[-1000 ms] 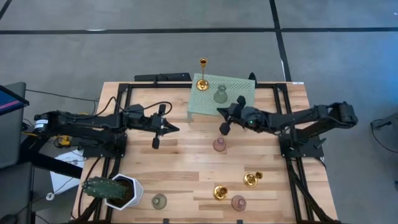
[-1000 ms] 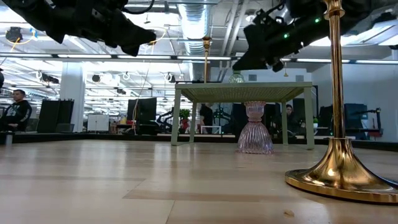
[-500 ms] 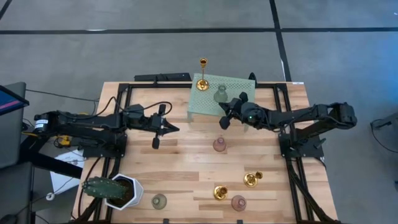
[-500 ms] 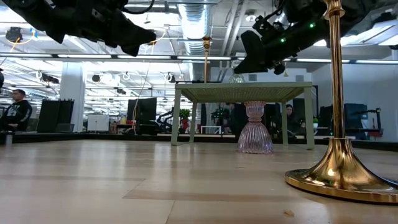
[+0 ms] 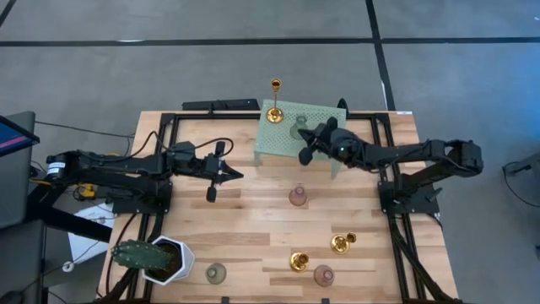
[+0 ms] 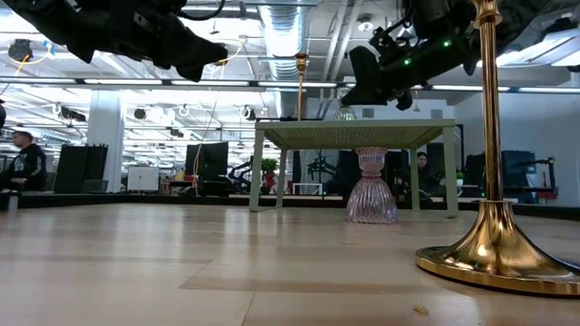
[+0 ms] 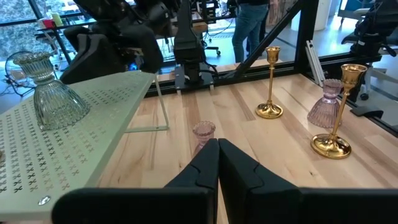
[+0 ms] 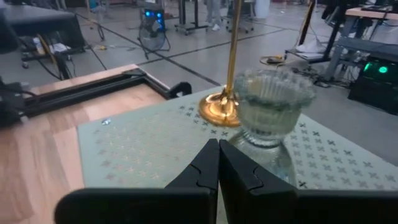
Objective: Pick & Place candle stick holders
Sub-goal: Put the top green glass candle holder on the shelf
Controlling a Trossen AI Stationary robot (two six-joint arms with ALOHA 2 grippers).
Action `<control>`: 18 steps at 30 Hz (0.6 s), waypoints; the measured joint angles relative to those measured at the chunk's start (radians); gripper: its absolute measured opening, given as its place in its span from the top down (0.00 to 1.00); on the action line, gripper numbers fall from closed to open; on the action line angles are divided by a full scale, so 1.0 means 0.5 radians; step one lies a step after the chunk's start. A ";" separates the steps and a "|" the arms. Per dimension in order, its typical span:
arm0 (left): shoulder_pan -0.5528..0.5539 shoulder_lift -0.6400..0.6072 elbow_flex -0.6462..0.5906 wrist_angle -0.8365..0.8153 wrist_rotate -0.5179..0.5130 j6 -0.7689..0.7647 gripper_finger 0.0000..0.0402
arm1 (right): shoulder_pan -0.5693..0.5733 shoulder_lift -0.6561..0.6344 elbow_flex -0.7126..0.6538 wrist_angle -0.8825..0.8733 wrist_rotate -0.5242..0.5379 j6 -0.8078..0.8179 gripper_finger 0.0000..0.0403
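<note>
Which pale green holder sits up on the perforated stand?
The pale green holder beside the tall gold one, under the right tool; the other stands on the table by the cactus pot.

I work in a big open robotics lab or workshop. My wooden surface (image 5: 253, 228) sits in a black metal frame on a bare grey concrete floor (image 5: 169, 67) marked with dark lines. Beyond it run rows of ceiling strip lights (image 6: 118, 83), exposed ducts, desks with dark monitors (image 6: 207, 161), office chairs and cables, and people (image 6: 27, 167) stand about.
</note>
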 joint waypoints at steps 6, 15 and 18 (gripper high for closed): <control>0.000 0.000 0.001 0.000 0.000 0.000 0.98 | -0.065 0.000 0.000 -0.002 -0.002 0.000 1.00; 0.000 0.000 0.001 0.000 0.000 0.000 0.98 | -0.164 0.000 0.000 -0.002 -0.055 -0.005 1.00; -0.001 0.001 0.001 0.000 0.000 0.000 0.98 | -0.194 0.000 0.000 -0.002 -0.065 -0.007 1.00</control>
